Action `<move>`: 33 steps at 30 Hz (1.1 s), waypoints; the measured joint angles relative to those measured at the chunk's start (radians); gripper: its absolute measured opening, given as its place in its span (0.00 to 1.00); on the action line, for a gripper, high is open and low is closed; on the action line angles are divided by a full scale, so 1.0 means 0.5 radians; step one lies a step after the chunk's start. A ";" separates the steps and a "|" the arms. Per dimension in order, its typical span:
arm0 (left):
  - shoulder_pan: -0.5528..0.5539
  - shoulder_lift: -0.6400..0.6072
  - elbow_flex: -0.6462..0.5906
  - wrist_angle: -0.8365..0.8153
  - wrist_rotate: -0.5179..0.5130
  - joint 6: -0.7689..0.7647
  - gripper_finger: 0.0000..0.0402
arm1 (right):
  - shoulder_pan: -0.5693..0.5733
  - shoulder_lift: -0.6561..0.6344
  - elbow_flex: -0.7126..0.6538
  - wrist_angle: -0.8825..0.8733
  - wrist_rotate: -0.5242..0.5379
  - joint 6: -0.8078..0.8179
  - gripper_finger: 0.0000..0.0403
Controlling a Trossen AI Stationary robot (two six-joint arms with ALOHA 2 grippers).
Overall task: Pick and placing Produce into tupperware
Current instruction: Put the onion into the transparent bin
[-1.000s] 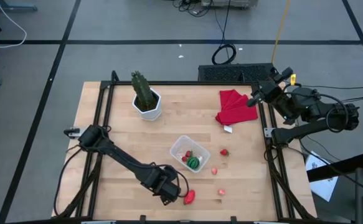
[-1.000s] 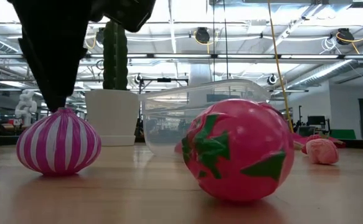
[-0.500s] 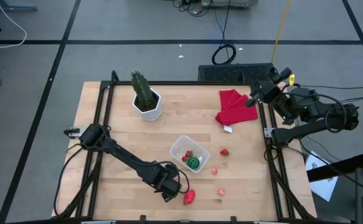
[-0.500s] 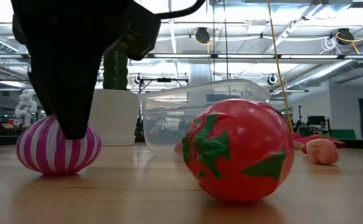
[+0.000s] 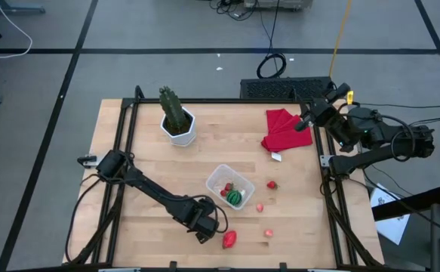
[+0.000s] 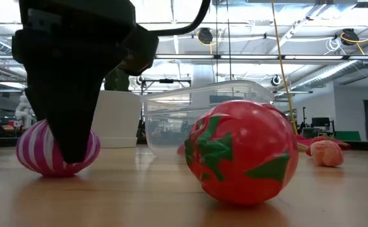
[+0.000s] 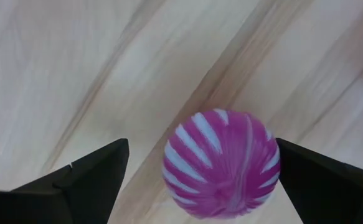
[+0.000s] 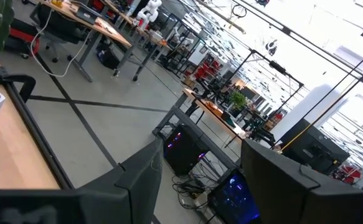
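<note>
Open wide at the left gripper [image 7: 203, 171], with one dark finger on each side of the purple striped piece [image 7: 221, 163] and only the left one clear of it. Lower than a second ago: then hanging with tips just over the piece's top, now down almost to the wood and straddling it, as seen across the table. Probably ready to close, then lift and carry far and right to the tupperware [image 5: 221, 176] at mid-table, a short way off. Worth watching for the round piece rolling out as the fingers pinch.

Just right of the gripper, along the near edge, one large red berry [image 5: 229, 239]. Further right, three small loose pieces: a pink one [image 5: 269, 233] near, another pink one [image 5: 260, 207] beside the container, a red one [image 5: 272, 184] beyond. Five pieces loose in all, counting the purple. Already inside the container: one green melon [image 5: 236, 197] and some red berries, too small to count.

One cactus [image 5: 174, 109] far left, one red cloth [image 5: 282, 128] far right. Beside that cloth, parked at the table's far right edge, the right gripper [image 5: 303, 123], fingers apart and empty.
</note>
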 joint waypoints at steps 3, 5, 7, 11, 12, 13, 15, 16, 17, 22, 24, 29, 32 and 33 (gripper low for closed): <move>0.000 0.000 -0.001 -0.003 0.016 0.000 0.98 | 0.000 -0.001 -0.001 -0.001 0.000 0.000 0.52; 0.000 0.000 -0.001 -0.004 0.015 -0.001 0.98 | 0.000 -0.001 0.000 0.000 0.000 0.000 0.52; 0.000 0.000 -0.001 -0.004 0.014 -0.002 0.98 | 0.001 0.000 0.000 0.000 0.000 0.001 0.52; 0.000 0.000 -0.001 -0.004 0.011 -0.015 0.98 | 0.000 0.000 0.000 0.000 0.000 0.001 0.52; 0.000 0.000 -0.001 -0.004 0.005 -0.015 0.98 | 0.001 0.000 0.000 0.000 0.000 0.001 0.52; 0.000 0.000 -0.001 -0.004 -0.006 -0.015 0.98 | 0.000 0.000 -0.001 0.000 0.000 0.000 0.52; 0.000 0.000 -0.001 -0.004 -0.031 -0.022 0.98 | 0.000 0.000 0.000 0.000 0.000 0.001 0.52; 0.000 0.000 -0.001 -0.005 -0.033 -0.030 0.98 | 0.000 0.000 0.000 -0.001 0.000 0.001 0.52; 0.000 0.000 -0.001 -0.005 -0.035 -0.031 0.98 | 0.000 0.000 -0.001 -0.001 0.000 0.001 0.52; 0.000 0.000 -0.001 -0.005 -0.062 -0.031 0.98 | 0.001 0.000 0.000 -0.001 0.000 0.001 0.52; 0.000 0.000 -0.001 -0.005 -0.073 -0.031 0.98 | 0.000 0.000 0.000 0.000 0.000 0.001 0.52; 0.000 0.000 -0.001 -0.004 -0.044 -0.029 0.98 | 0.000 0.000 0.000 0.000 0.000 0.001 0.52; 0.000 0.000 -0.001 -0.004 -0.035 -0.032 0.98 | 0.000 0.000 -0.001 0.000 0.000 0.001 0.52; 0.000 0.000 -0.001 -0.004 -0.031 -0.036 0.98 | 0.000 0.000 0.000 0.000 0.000 0.001 0.52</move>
